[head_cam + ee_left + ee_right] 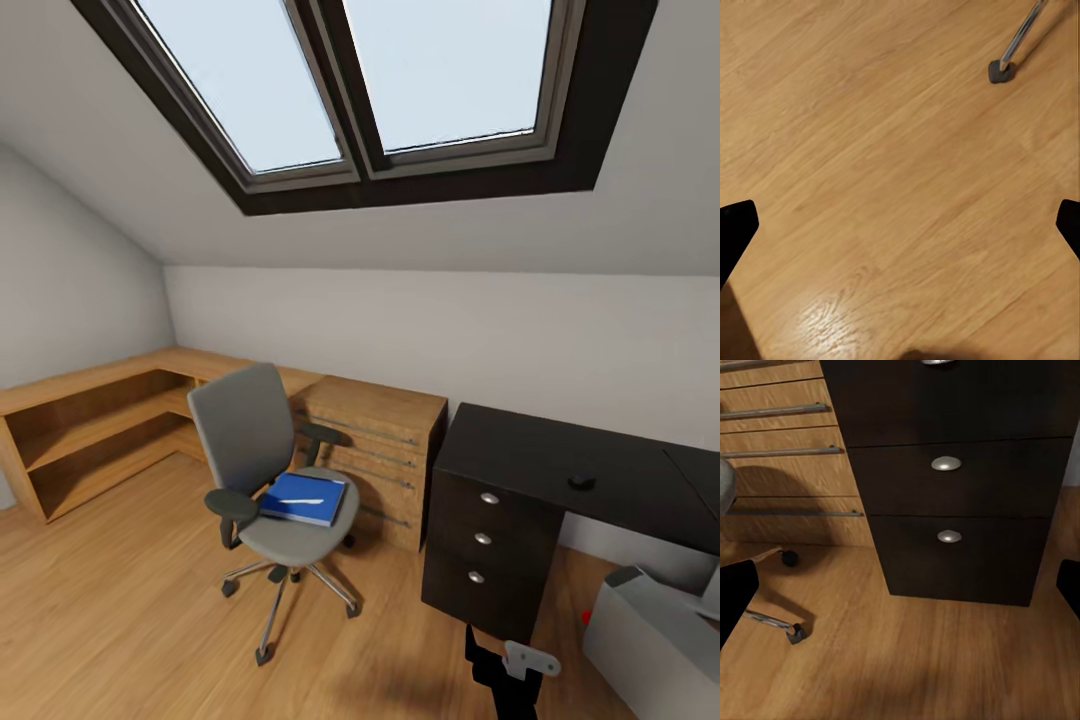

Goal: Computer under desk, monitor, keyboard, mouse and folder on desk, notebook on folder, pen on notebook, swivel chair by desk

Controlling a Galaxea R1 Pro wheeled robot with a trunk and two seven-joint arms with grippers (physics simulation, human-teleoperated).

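Swivel chair [275, 480]: stands apart from the desk [560, 460], blue folder [304, 497] and white pen [307, 500] on its seat awaiting transfer. Mouse [581, 482] on desk's front edge. Left gripper [900, 225] and right gripper [900, 585]: fingers wide, empty, over floor.

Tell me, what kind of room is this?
Probably an attic study or home office: a skylight set in the sloped ceiling, a black desk with drawers, and a grey swivel chair on a wooden floor.
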